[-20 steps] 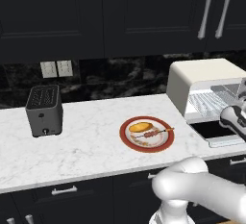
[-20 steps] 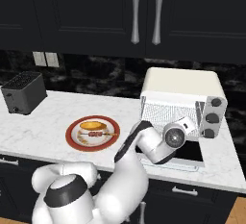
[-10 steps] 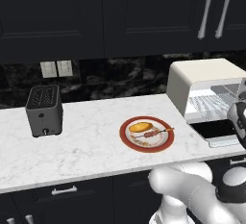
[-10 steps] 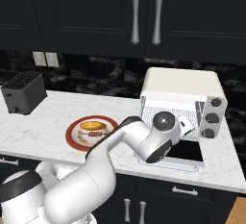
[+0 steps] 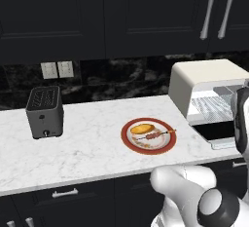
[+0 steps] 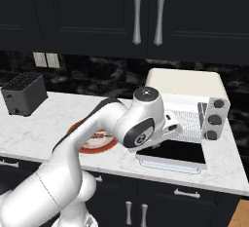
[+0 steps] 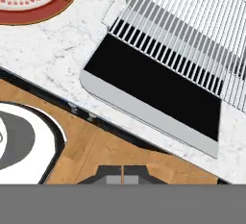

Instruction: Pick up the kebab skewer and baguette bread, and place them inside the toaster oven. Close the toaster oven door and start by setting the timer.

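On the worktop (image 5: pixel 92 143) stood one toaster (image 5: pixel 44 112), one plate (image 5: pixel 149 136) and one oven (image 5: pixel 209 94). The plate carried one baguette (image 5: pixel 142 128) and one skewer (image 5: pixel 155 135). The oven had three knobs (image 6: pixel 214 119).

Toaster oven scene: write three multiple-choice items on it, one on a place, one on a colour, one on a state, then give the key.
1. Where does the kebab skewer lie?
A. on the plate beside the baguette bread
B. on the oven's wire rack
C. on top of the black slot toaster

2. What colour is the plate's rim?
A. blue
B. red
C. green

3. How does the toaster oven door stand?
A. shut upright
B. taken off
C. folded down flat, open

Key: 1 A, the left base view shows skewer and loaf together on the plate. 2 B, a red band rings it. 3 C, its dark glass lies level before the toaster oven.
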Motion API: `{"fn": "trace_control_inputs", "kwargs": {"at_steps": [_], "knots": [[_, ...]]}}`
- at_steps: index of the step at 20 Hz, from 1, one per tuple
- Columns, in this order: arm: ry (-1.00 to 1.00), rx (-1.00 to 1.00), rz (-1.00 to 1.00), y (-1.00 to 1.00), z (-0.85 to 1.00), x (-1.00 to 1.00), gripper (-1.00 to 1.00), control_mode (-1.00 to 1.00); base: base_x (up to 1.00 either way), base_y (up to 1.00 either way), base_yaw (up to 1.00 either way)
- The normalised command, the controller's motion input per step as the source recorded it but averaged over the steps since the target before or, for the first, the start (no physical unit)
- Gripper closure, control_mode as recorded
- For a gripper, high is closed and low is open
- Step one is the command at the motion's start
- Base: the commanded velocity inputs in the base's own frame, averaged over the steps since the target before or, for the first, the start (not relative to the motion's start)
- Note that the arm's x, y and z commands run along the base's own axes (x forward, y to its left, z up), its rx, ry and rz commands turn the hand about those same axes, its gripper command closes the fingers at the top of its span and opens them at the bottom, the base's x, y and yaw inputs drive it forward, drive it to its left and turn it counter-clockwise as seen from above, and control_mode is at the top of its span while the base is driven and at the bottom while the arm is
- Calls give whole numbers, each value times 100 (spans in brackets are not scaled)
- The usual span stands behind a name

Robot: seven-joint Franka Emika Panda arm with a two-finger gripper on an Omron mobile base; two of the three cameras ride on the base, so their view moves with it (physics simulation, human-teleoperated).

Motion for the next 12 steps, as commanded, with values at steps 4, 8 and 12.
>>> {"fn": "trace_control_inputs", "kwargs": {"at_steps": [4, 8, 12], "knots": [[6, 16, -17, 100, 0, -34, 100, -100, 0, 0, 0], [4, 7, -21, 100, 6, -3, 100, -100, 0, 0, 0], [0, 0, -22, 100, 1, 0, 100, -100, 0, 0, 0]]}}
